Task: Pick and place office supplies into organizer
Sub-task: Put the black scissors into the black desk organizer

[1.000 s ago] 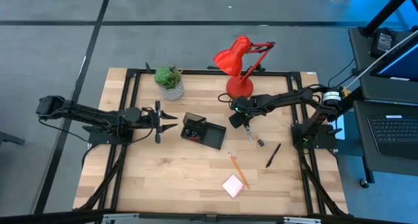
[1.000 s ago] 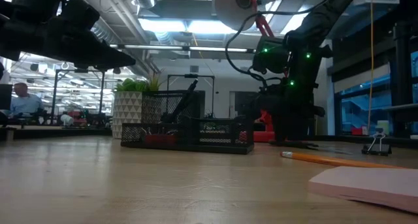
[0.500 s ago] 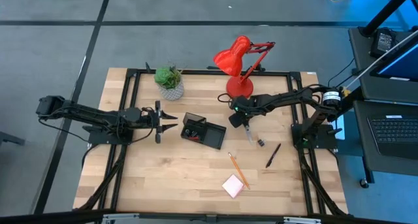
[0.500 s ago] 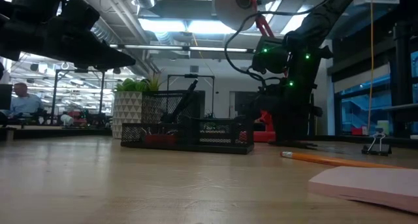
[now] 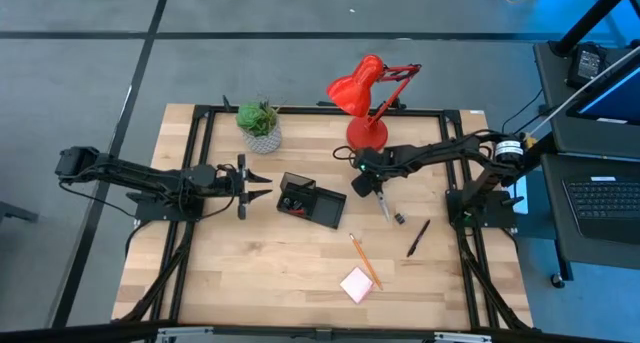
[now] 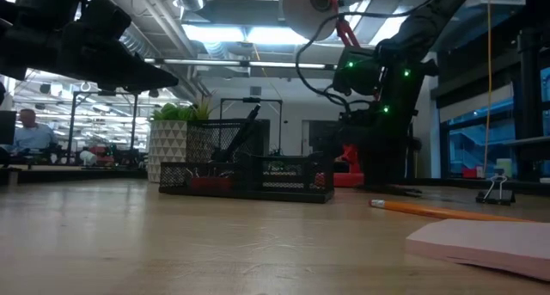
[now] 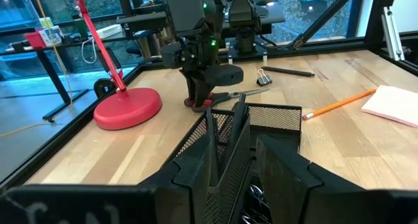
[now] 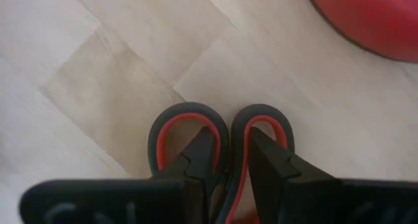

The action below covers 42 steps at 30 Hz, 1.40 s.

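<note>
The red-handled scissors (image 5: 383,205) lie flat on the table in front of the lamp base, blades toward the near edge. My right gripper (image 5: 363,183) stands over their handles (image 7: 208,101), pointing steeply down and shut on them. The black mesh organizer (image 5: 312,201) sits to their left, with things inside it. My left gripper (image 5: 262,181) hovers open at the organizer's left side, holding nothing. An orange pencil (image 5: 363,260), a black pen (image 5: 418,237), a small black clip (image 5: 398,219) and a pink sticky-note pad (image 5: 357,284) lie on the near right of the table. My right gripper comes steeply from above at the scissors' two finger loops. One fingertip (image 8: 199,152) stands in the left loop and the other in the right loop, with the loops' inner rims (image 8: 232,136) pinched between them. The scissors rest flat on the wood.
A red desk lamp (image 5: 365,103) stands just behind the right gripper, its round base (image 8: 372,15) close to the scissors' handles. A potted plant (image 5: 260,123) stands at the far left of the organizer. Bare wood lies along the near left.
My right gripper has stayed over the scissors' handles, rolled a little and drawn its fingers together on them. The scissors remain on the table, their blades shifted slightly.
</note>
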### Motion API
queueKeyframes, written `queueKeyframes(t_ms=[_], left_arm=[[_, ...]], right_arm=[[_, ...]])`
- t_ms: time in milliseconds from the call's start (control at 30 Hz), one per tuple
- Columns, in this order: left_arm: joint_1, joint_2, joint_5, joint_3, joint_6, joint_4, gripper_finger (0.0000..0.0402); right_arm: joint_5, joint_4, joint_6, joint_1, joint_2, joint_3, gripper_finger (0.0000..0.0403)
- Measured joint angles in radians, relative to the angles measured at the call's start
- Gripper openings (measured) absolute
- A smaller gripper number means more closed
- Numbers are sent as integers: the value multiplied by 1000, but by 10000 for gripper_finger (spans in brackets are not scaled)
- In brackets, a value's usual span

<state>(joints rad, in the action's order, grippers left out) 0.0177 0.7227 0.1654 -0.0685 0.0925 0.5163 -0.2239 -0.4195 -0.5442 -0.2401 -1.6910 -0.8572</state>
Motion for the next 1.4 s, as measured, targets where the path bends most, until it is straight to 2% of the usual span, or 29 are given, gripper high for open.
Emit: queueKeyframes(t_ms=[400,767,1000,1400], left_arm=[[0,0,0,0,0,-2,114],[0,0,0,0,0,-3,114],[0,0,0,0,0,-4,115],[0,0,0,0,0,-5,111]], right_arm=[[5,8,23,33,65,-2,68],[6,78,64,75,193,-3,68],[7,349,219,118,254,-4,66],[6,927,586,188,258,-5,69]])
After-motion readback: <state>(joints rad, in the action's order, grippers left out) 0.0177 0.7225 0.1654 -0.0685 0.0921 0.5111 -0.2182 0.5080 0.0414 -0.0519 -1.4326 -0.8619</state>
